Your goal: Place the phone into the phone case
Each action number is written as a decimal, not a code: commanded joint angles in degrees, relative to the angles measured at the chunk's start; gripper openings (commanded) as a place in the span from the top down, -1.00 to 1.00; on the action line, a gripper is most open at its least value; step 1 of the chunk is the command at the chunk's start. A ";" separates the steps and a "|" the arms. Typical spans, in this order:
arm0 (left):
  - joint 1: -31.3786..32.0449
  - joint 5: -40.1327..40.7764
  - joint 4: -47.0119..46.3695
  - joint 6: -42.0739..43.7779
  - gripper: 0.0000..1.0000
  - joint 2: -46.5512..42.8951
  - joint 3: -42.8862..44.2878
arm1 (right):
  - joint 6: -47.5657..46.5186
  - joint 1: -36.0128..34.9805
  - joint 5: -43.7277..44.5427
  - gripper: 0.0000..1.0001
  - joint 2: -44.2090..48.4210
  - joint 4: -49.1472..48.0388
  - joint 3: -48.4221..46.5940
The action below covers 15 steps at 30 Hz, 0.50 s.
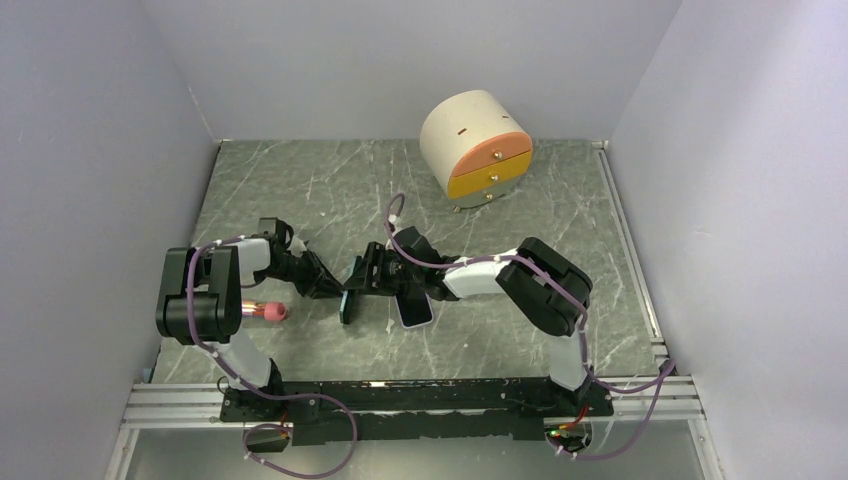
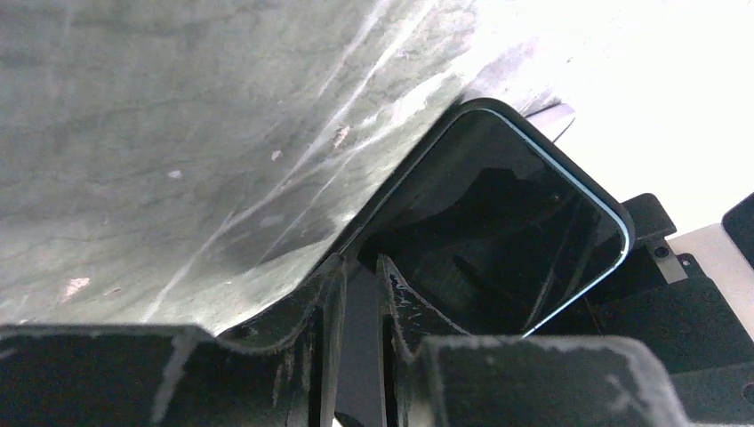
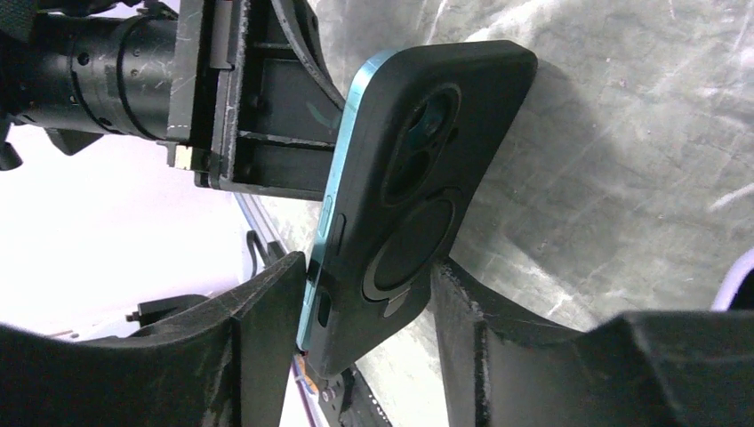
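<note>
The phone (image 3: 344, 147), teal-rimmed with a dark screen (image 2: 507, 222), stands on its long edge just above the table, between my two arms (image 1: 349, 303). A black phone case (image 3: 427, 178) with a camera cut-out and a ring covers its back. My left gripper (image 2: 360, 267) is nearly shut at one end of the phone, its fingertips pressing against the screen. My right gripper (image 3: 372, 276) straddles the other end. One finger presses the teal side and the other the case's opposite long edge.
A light-rimmed flat slab (image 1: 415, 312) lies on the marble table (image 1: 300, 190) under the right forearm. A pink-tipped stick (image 1: 265, 311) lies beside the left arm. A cream round drawer box with orange fronts (image 1: 477, 148) stands at the back. Side walls close in.
</note>
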<state>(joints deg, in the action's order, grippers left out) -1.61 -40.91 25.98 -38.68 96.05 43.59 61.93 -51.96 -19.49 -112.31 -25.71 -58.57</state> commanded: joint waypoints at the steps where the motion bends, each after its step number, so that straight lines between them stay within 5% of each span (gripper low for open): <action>1: 0.52 -2.25 -0.45 -1.08 0.50 -2.42 -0.59 | -1.64 -0.15 2.06 -0.18 3.44 1.45 -1.70; 9: 1.27 -1.79 -0.82 -1.57 0.47 -2.27 -0.41 | -1.16 0.26 2.11 -0.30 4.65 1.03 -0.20; 15: 3.82 -0.83 0.15 -1.78 0.47 -1.40 1.01 | -2.09 0.82 2.85 0.22 5.64 2.63 -0.07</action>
<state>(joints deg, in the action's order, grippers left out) 1.08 -41.10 25.89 -39.94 95.29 43.38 60.47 -51.66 -17.78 -110.67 -21.47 -58.41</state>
